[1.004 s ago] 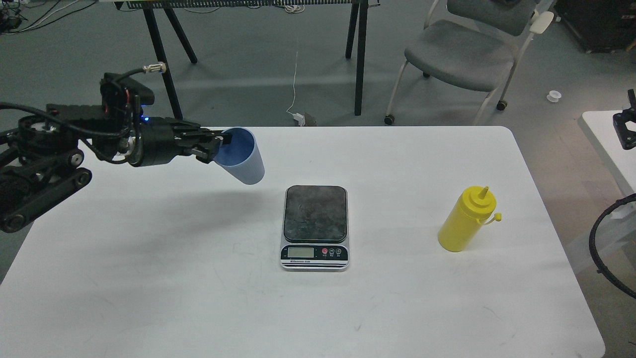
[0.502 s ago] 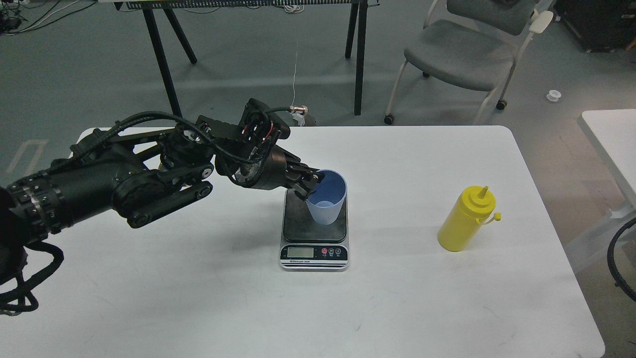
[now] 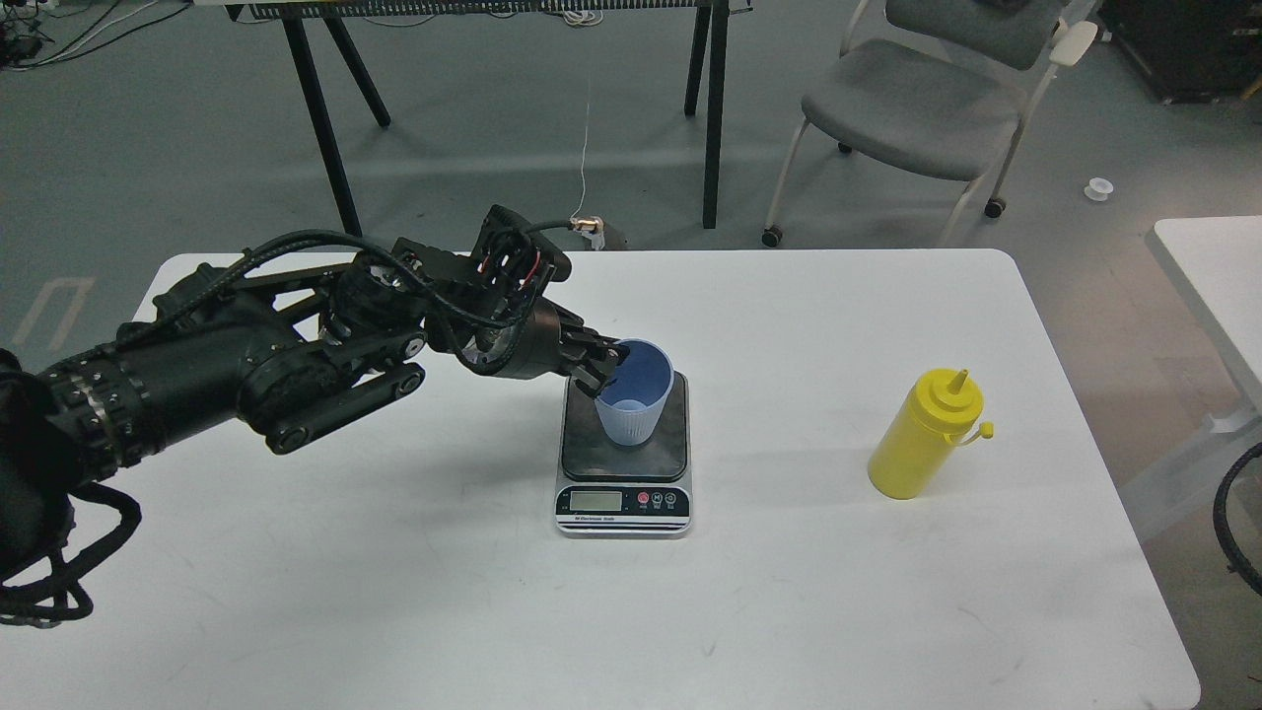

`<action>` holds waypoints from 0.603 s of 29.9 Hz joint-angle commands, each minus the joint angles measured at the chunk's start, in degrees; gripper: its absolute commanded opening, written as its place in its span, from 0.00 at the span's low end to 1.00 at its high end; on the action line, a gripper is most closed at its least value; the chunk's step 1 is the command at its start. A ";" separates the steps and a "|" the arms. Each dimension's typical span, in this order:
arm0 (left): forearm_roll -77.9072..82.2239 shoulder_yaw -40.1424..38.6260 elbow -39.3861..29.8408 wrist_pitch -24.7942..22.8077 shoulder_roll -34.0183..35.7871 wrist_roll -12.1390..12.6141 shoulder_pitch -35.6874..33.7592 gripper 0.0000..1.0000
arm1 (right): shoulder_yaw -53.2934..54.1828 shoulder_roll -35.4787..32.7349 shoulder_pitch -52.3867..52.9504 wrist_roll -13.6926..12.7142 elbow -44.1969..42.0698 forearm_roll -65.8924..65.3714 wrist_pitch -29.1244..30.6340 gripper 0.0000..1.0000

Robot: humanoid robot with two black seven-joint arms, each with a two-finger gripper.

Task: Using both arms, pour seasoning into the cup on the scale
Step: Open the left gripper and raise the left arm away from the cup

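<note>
The light blue ribbed cup stands upright on the dark plate of the scale at the table's middle. My left gripper reaches in from the left and is shut on the cup's left rim, one finger inside and one outside. The yellow squeeze bottle of seasoning stands upright on the table to the right, well apart from the scale, its small cap hanging at its right side. My right gripper is out of view; only a loop of black cable shows at the right edge.
The white table carries only the scale and the bottle. Behind it stand a grey chair and black table legs. A second white table edges in at the right.
My left arm carried the cup from just left of the scale to the scale, turned it upright and lowered it onto the plate. The bottle has not moved.
</note>
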 commanded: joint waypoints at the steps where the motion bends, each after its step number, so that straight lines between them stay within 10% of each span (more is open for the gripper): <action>1: -0.12 0.05 0.02 -0.01 0.04 0.01 0.01 0.15 | -0.09 -0.01 0.00 0.00 0.00 0.00 0.00 1.00; 18: -6.34 -1.18 -0.77 -0.01 1.10 -0.34 -1.40 0.73 | -0.09 -0.45 -0.79 -0.35 0.00 0.00 0.00 1.00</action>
